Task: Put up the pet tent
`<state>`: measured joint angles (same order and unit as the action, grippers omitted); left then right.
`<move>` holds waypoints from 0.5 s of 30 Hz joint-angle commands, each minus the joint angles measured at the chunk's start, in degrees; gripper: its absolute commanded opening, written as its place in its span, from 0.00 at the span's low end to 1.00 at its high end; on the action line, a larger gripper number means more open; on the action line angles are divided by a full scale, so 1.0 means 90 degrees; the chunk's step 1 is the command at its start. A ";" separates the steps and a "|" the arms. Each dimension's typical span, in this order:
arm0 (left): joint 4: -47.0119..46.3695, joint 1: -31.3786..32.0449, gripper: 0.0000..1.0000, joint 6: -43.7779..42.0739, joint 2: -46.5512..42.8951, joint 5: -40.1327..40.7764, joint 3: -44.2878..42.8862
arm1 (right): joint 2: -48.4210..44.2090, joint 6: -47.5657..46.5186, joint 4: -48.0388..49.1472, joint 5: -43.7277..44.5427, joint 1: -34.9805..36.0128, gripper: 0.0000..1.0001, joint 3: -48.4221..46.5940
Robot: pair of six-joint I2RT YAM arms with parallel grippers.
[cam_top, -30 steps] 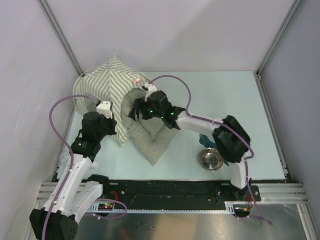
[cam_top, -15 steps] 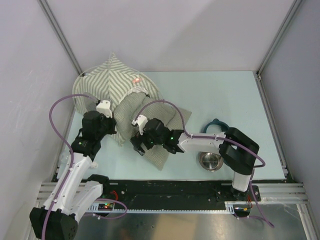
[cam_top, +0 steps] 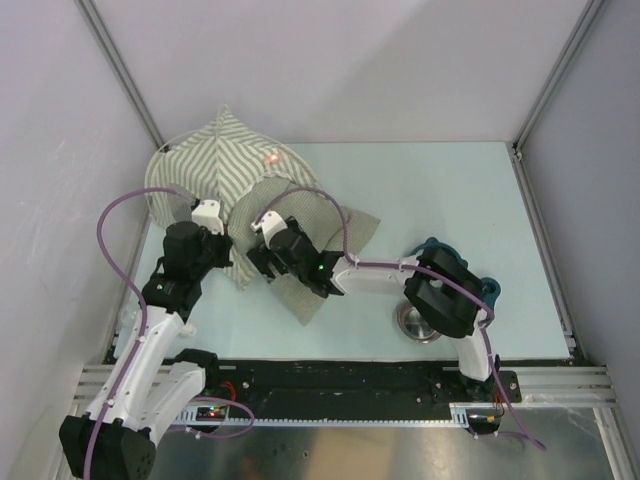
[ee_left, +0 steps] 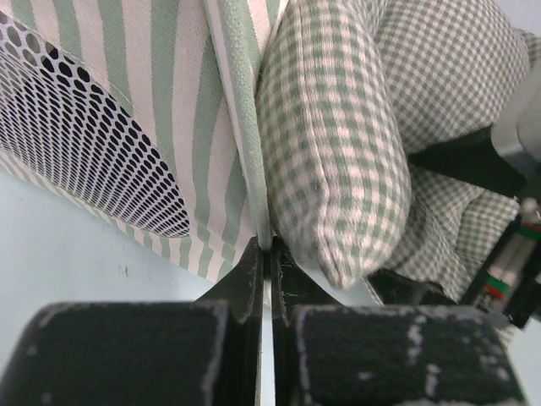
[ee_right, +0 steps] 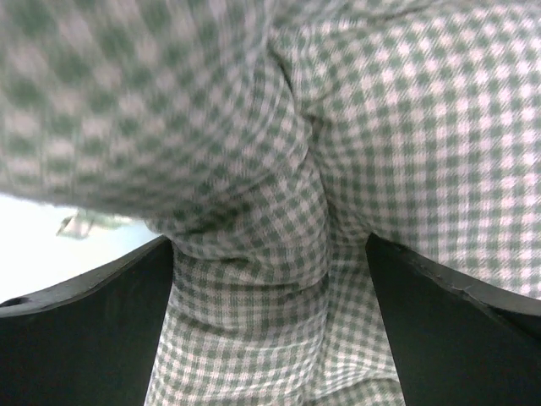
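Observation:
The pet tent (cam_top: 200,172), olive-and-white striped with a pink-red mark (cam_top: 272,158), stands at the back left. My left gripper (cam_top: 216,238) is shut on its front edge. In the left wrist view the fingers (ee_left: 250,279) pinch the tent's seam (ee_left: 245,127) beside the mesh window (ee_left: 84,144). A green-checked cushion (cam_top: 325,235) lies partly inside the tent opening and also shows in the left wrist view (ee_left: 338,144). My right gripper (cam_top: 264,247) is at the cushion's left part. Its jaws (ee_right: 270,338) are wide apart with bunched cushion fabric (ee_right: 254,254) between them.
A steel bowl (cam_top: 420,322) sits at the front right of the pale blue table (cam_top: 540,220). A teal object (cam_top: 487,288) shows behind the right arm's elbow. Grey walls close in the left, back and right sides.
My right gripper swung from the tent mouth down to the cushion's front corner, then back toward the tent. The cushion is still bunched and folded. The left gripper has held still.

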<state>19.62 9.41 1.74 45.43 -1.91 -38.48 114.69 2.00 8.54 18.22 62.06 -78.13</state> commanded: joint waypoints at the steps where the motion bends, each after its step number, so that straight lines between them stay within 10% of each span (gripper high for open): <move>1: -0.0053 0.0010 0.00 -0.0081 -0.0073 -0.0167 -0.0171 | 0.0163 -0.0509 0.0822 0.1025 -0.0367 1.00 -0.0910; 5: -0.0051 0.0014 0.00 -0.0112 -0.0099 -0.0195 -0.0156 | -0.0059 -0.0365 0.0849 0.0519 -0.0722 0.91 -0.1010; 11: -0.0060 0.0009 0.00 -0.0120 -0.0108 -0.0266 -0.0175 | 0.0003 0.0650 -0.0100 -0.1176 -0.1341 0.10 -0.1545; 15: -0.0052 0.0013 0.00 -0.0120 -0.0075 -0.0369 -0.0181 | 0.0566 0.1067 -0.0732 -0.1809 -0.1359 0.05 -0.2137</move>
<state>18.15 9.41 1.72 45.43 -3.42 -38.48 116.95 6.61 3.25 7.38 50.78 -89.52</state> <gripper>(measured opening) 0.017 0.059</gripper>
